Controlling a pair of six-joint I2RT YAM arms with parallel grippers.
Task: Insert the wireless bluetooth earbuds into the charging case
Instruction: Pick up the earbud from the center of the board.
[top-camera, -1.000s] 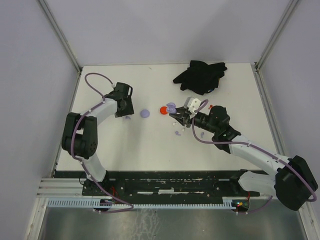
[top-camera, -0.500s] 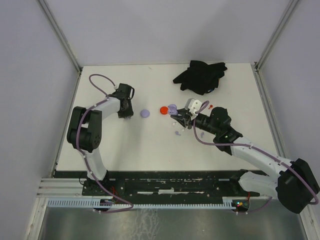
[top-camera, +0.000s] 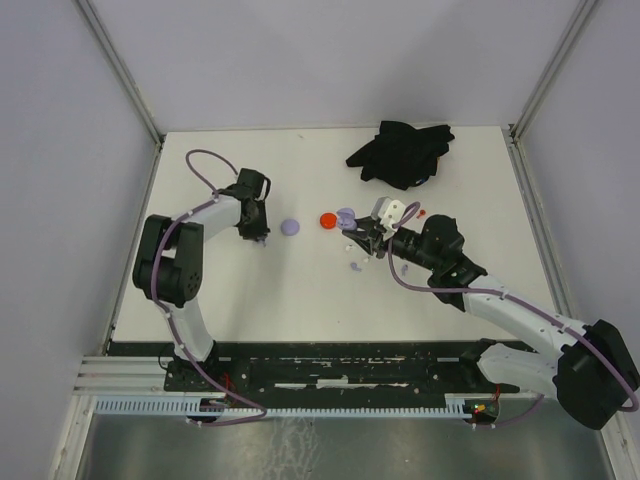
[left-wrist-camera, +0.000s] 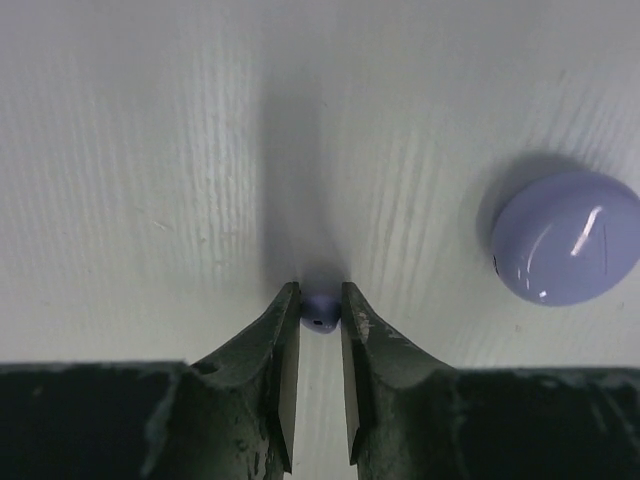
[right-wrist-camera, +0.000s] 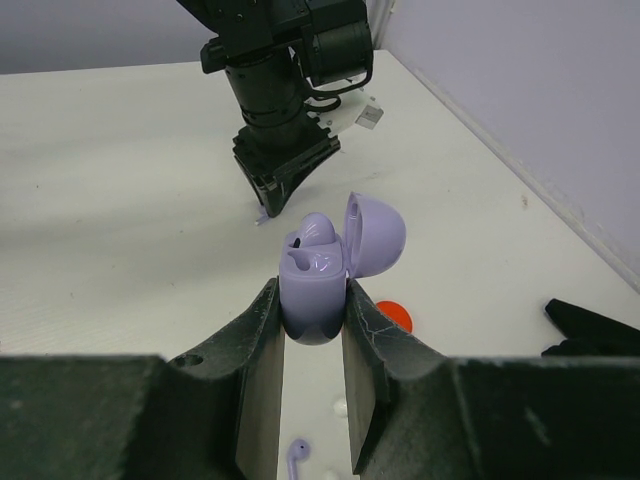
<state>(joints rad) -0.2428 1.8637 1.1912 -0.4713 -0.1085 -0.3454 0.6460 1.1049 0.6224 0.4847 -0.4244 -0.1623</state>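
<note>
Left fingers (left-wrist-camera: 320, 300) closed to a narrow gap, pinching a lavender earbud (left-wrist-camera: 320, 314) at the very tips, low over the bench (left-wrist-camera: 150, 150); whether it is touching or just off the surface I cannot tell. Only the rounded head shows, so which way the stem runs is unclear. Lavender disc (left-wrist-camera: 565, 250) lies near, off to the right. Right fingers (right-wrist-camera: 312, 300) clamp the charging case (right-wrist-camera: 318, 270) upright by its sides, lid (right-wrist-camera: 378, 232) hinged back, mouth up. From the top view the case (top-camera: 347, 216) sits to the left arm's right, beyond the lavender disc and red disc (top-camera: 327, 220). Judgement: the left arm carries the bud across to the case. A second lavender earbud (right-wrist-camera: 295, 455) lies on the bench just under the right fingers.
</note>
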